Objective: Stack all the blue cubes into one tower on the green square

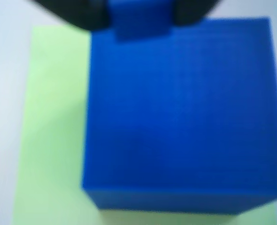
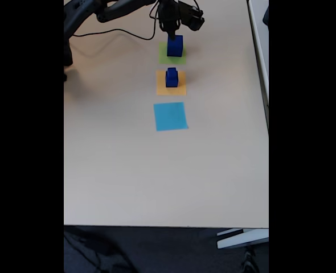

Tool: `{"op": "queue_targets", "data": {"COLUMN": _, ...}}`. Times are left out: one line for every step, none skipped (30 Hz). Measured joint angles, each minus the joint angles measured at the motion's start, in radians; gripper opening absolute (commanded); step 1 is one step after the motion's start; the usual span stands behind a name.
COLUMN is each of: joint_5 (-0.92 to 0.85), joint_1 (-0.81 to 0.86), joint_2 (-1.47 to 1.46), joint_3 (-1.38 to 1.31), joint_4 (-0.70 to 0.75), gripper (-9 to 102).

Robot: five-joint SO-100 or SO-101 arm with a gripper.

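Three flat squares lie in a column on the pale worktop (image 2: pixel 122 170) in the fixed view: a green square (image 2: pixel 163 55) farthest up, an orange square (image 2: pixel 181 88) below it, and a light-blue square (image 2: pixel 170 116) nearest the bottom. They are near one another but apart.

On the green square stands the large cube (image 2: pixel 175 46), dark blue and upright. In the wrist view this cube (image 1: pixel 180 117) takes up most of the picture, its top face turned to the camera, with green paper (image 1: pixel 54 117) showing along its left side and a thin strip under its lower edge. The cube sits toward the right of the square in that view.

On the orange square stand two more blue cubes, the small cube (image 2: pixel 171 71) resting on top of the medium cube (image 2: pixel 171 80), a short stepped pile.

The gripper (image 2: pixel 171 33) hangs directly above the large cube in the fixed view, at the end of the dark arm (image 2: pixel 122 8) that reaches in from the upper left. In the wrist view its dark body crosses the top edge, and a blue piece (image 1: pixel 138 21) shows between the dark parts, overlapping the far edge of the cube. The picture is blurred there; I cannot tell whether the fingers are spread or closed, nor whether they touch the cube.

A black cable (image 2: pixel 117 33) curls on the worktop left of the green square.
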Motion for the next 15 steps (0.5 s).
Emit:
{"op": "queue_targets", "data": {"joint_5": -0.002, "joint_1": -0.002, "joint_2": 0.0, "joint_3": 0.0, "joint_4": -0.006, "gripper": 1}}
{"op": "queue_targets", "data": {"joint_5": -0.005, "joint_1": -0.002, "joint_2": -0.005, "joint_3": 0.0, "joint_4": -0.015, "gripper": 1}}
{"op": "queue_targets", "data": {"joint_5": -0.009, "joint_1": -0.002, "joint_2": -0.006, "joint_3": 0.0, "joint_4": -0.025, "gripper": 1}}
{"op": "queue_targets", "data": {"joint_5": -0.009, "joint_1": -0.002, "joint_2": -0.009, "joint_3": 0.0, "joint_4": -0.032, "gripper": 1}}
{"op": "queue_targets", "data": {"joint_5": -0.009, "joint_1": -0.002, "joint_2": -0.009, "joint_3": 0.0, "joint_4": -0.043, "gripper": 1}}
{"op": "queue_targets", "data": {"joint_5": -0.012, "joint_1": -0.002, "joint_2": -0.009, "joint_3": 0.0, "joint_4": -0.054, "gripper": 1}}
{"op": "queue_targets", "data": {"joint_5": -0.018, "joint_1": -0.002, "joint_2": -0.009, "joint_3": 0.0, "joint_4": -0.067, "gripper": 1}}
{"op": "queue_targets", "data": {"joint_5": -0.02, "joint_1": -0.002, "joint_2": -0.009, "joint_3": 0.0, "joint_4": -0.08, "gripper": 1}}
{"op": "queue_targets", "data": {"joint_5": -0.02, "joint_1": -0.002, "joint_2": -0.009, "joint_3": 0.0, "joint_4": -0.091, "gripper": 1}}
{"op": "queue_targets", "data": {"joint_5": -0.02, "joint_1": -0.002, "joint_2": -0.011, "joint_3": 0.0, "joint_4": -0.1, "gripper": 1}}
{"op": "queue_targets", "data": {"joint_5": -0.02, "joint_1": -0.002, "joint_2": -0.014, "joint_3": 0.0, "joint_4": -0.109, "gripper": 1}}
{"op": "queue_targets", "data": {"joint_5": -0.02, "joint_1": -0.005, "joint_2": -0.017, "joint_3": 0.0, "joint_4": -0.114, "gripper": 1}}
{"op": "queue_targets", "data": {"joint_5": -0.012, "joint_1": -0.008, "joint_2": -0.021, "joint_3": 0.0, "joint_4": -0.118, "gripper": 1}}
{"op": "queue_targets", "data": {"joint_5": -0.006, "joint_1": -0.012, "joint_2": -0.028, "joint_3": 0.0, "joint_4": -0.123, "gripper": 1}}
{"op": "queue_targets", "data": {"joint_5": -0.002, "joint_1": -0.017, "joint_2": -0.032, "joint_3": 0.0, "joint_4": -0.126, "gripper": 1}}
